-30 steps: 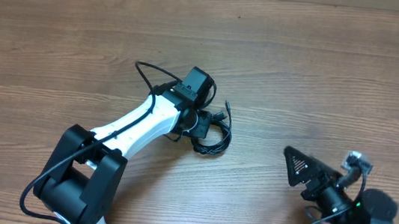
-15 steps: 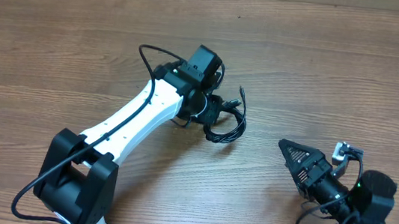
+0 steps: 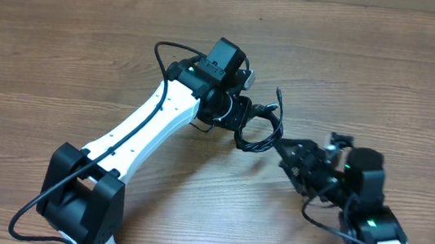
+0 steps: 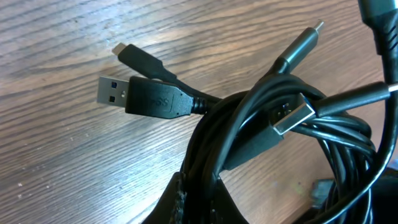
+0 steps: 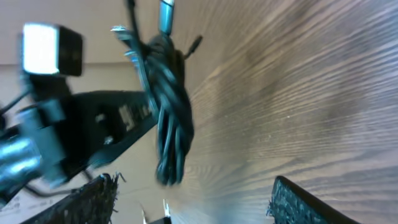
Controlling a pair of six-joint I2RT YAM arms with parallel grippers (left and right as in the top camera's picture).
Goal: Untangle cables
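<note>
your left gripper [image 3: 238, 119] is clamped tight on the bundled cables [image 4: 249, 124]; right gripper [image 5: 193, 199] gapes wide, empty, near them.

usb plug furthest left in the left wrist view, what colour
The plug is black with a silvery metal tip; the left wrist view shows it best.
</note>
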